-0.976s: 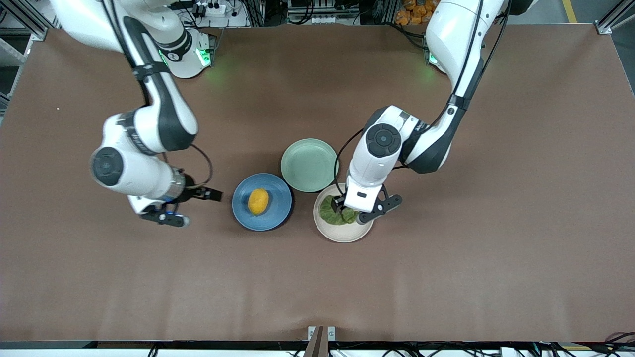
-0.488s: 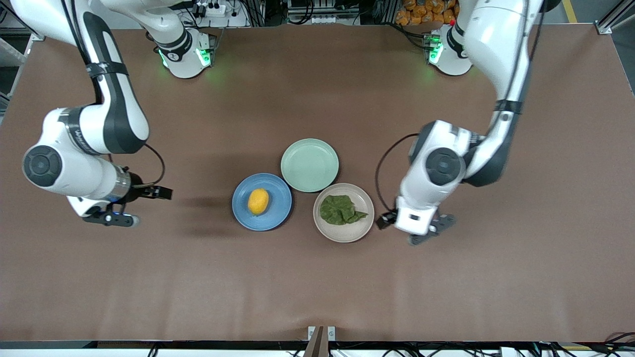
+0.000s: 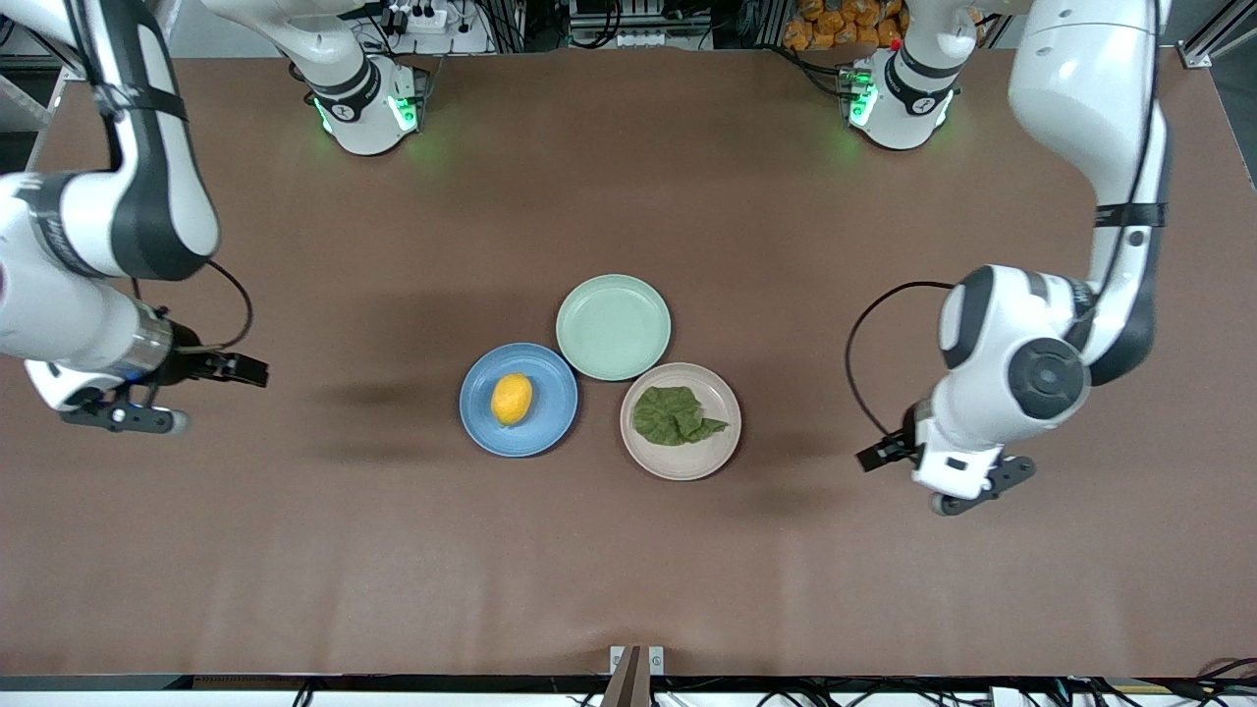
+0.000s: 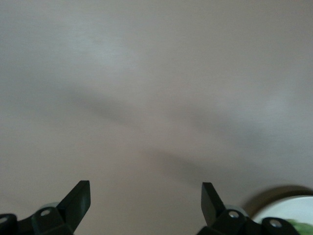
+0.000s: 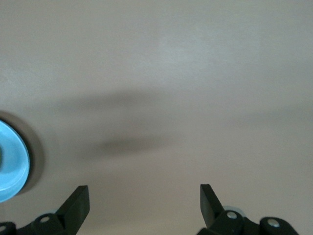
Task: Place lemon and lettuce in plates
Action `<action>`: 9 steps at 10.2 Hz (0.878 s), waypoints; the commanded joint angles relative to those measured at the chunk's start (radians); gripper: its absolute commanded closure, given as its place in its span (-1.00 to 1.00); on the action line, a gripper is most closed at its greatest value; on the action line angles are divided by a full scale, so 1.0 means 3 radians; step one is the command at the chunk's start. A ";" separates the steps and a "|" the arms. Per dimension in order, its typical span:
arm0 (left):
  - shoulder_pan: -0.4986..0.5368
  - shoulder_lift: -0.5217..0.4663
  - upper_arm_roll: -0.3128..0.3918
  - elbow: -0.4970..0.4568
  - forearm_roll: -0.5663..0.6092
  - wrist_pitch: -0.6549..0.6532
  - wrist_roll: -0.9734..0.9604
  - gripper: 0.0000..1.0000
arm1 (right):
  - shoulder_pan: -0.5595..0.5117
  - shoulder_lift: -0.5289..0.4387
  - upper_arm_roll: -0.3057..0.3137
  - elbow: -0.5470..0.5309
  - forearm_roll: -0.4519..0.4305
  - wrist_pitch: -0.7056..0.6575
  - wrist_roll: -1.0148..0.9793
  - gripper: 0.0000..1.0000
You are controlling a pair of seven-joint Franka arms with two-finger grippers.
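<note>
The lemon [image 3: 512, 399] lies in the blue plate [image 3: 552, 398]. The lettuce [image 3: 676, 415] lies flat in the beige plate [image 3: 680, 463] beside it. My left gripper [image 3: 877, 456] is open and empty over bare table toward the left arm's end, apart from the beige plate. In the left wrist view its gripper [image 4: 145, 195] is wide open, with the beige plate's rim [image 4: 283, 205] at the edge. My right gripper [image 3: 247, 370] is open and empty toward the right arm's end. The right wrist view shows this gripper [image 5: 144, 196] open and the blue plate's rim [image 5: 12, 169].
A pale mint-green plate [image 3: 613, 327] sits empty, touching both other plates, farther from the front camera. The brown table [image 3: 628, 570] stretches around the plates. The arm bases [image 3: 363, 108] stand along the table's edge farthest from the front camera.
The left gripper let go of the lettuce in the beige plate and drew away toward its end. The right gripper drew away from the blue plate toward its end.
</note>
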 commanded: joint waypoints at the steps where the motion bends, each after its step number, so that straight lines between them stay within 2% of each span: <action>1: 0.0162 -0.0235 -0.0043 -0.0307 0.0076 -0.0319 0.0489 -1.00 | -0.0117 -0.0334 0.0053 -0.0126 -0.0083 -0.0190 -0.0050 -1.00; 6: 0.0270 -0.0996 -0.0053 -0.1697 0.0035 -0.0244 0.0808 -1.00 | -0.0214 -0.0784 0.0022 -0.0049 -0.0078 -0.0656 -0.0239 -1.00; 9: 0.0316 -0.1503 -0.0068 -0.2148 0.0025 -0.0233 0.0814 -1.00 | -0.0214 -0.0968 0.0022 0.0043 -0.0048 -0.0841 -0.0209 -1.00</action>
